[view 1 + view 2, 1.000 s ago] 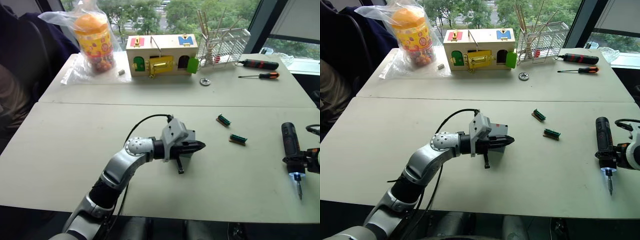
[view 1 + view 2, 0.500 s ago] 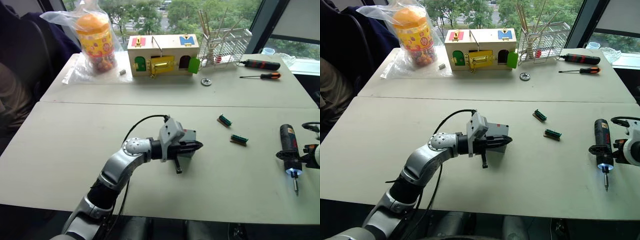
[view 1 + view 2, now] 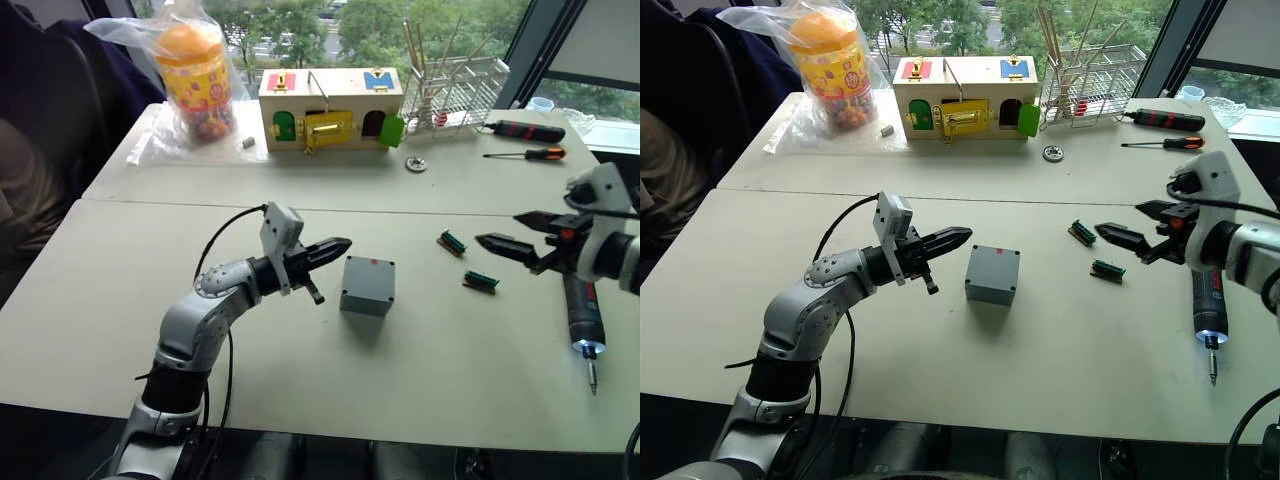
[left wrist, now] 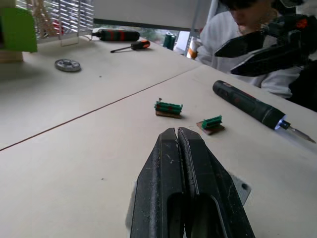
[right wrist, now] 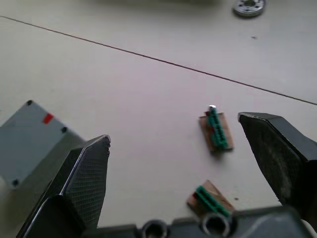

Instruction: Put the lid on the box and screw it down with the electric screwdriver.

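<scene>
The box (image 3: pixel 367 285) is seen standing free on the counter (image 3: pixel 140 270) with the lid (image 3: pixel 994 266) apparently already seated on it, the seam being too faint to confirm. The left tool (image 3: pixel 333 246), fingers pressed together, is held just beside the box. The right tool (image 3: pixel 1129 238), fingers spread apart, is held above the two small green connectors, near the electric screwdriver (image 3: pixel 1204 301), which lies on the counter, presumably ready for pickup.

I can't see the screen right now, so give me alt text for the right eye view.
A grey box with its lid on sits mid-table between two grippers: the shut left gripper points at it from beside it, and the open right gripper hovers over two small green connectors. The electric screwdriver lies on the table near the right arm, its tip lit.
</scene>
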Motion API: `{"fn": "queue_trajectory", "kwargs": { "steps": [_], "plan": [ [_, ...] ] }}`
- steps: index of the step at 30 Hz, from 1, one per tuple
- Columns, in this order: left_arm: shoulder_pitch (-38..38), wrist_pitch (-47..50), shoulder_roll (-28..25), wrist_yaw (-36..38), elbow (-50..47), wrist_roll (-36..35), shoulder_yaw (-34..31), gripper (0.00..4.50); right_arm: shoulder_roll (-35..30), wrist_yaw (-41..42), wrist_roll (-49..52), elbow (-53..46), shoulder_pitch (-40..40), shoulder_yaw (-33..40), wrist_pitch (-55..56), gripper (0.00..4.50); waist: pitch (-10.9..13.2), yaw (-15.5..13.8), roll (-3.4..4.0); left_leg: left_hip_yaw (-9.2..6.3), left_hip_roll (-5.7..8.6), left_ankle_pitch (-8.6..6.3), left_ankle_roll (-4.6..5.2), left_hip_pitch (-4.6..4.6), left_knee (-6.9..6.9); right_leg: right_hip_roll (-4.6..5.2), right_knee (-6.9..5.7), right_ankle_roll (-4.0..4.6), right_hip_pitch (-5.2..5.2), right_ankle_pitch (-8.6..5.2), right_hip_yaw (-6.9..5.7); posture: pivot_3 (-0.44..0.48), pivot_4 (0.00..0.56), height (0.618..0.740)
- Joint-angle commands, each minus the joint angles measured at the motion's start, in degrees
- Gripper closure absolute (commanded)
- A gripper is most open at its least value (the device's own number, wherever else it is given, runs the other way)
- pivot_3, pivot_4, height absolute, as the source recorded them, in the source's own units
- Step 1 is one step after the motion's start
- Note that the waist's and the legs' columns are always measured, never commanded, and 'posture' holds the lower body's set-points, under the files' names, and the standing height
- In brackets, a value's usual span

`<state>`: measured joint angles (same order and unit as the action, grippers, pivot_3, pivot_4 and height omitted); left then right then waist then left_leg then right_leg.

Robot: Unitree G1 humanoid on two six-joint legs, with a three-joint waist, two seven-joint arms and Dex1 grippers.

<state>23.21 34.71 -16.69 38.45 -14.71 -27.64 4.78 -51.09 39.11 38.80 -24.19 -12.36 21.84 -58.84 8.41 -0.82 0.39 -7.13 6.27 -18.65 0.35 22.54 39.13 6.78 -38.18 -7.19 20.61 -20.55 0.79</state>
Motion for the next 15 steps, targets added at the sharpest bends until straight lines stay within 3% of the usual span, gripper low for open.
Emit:
{"fn": "queue_trajectory", "kwargs": {
  "steps": [1,4,15],
  "plan": [
    [-2.98,0.08,-2.28,-0.09,-0.81,1.19,0.08,4.5,4.19,-1.59,1.11,-7.08,5.76,-0.91,2.43,0.02,0.0,0.03,0.01,-0.02,0.05,0.0,0.0,-0.02,0.04,0.02,-0.05,0.0,0.01,0.0,0.0,0.0,0.15,0.74],
    [-4.93,0.81,-2.91,0.61,-1.11,1.17,2.12,4.5,9.06,-2.11,5.14,-10.55,9.95,-1.32,1.81,0.02,0.0,0.05,0.0,-0.1,0.13,0.0,0.0,-0.02,0.08,0.04,-0.03,0.0,-0.02,0.0,0.03,0.0,0.15,0.74],
    [-3.08,-0.93,-3.84,4.14,3.14,4.57,7.66,4.5,11.73,-5.74,0.46,-14.15,13.71,-12.94,5.57,0.02,0.0,0.33,0.0,-0.15,0.11,0.03,-0.05,-0.06,0.0,0.0,-0.03,0.0,-0.01,0.0,0.03,0.0,0.15,0.74]
  ]
}}
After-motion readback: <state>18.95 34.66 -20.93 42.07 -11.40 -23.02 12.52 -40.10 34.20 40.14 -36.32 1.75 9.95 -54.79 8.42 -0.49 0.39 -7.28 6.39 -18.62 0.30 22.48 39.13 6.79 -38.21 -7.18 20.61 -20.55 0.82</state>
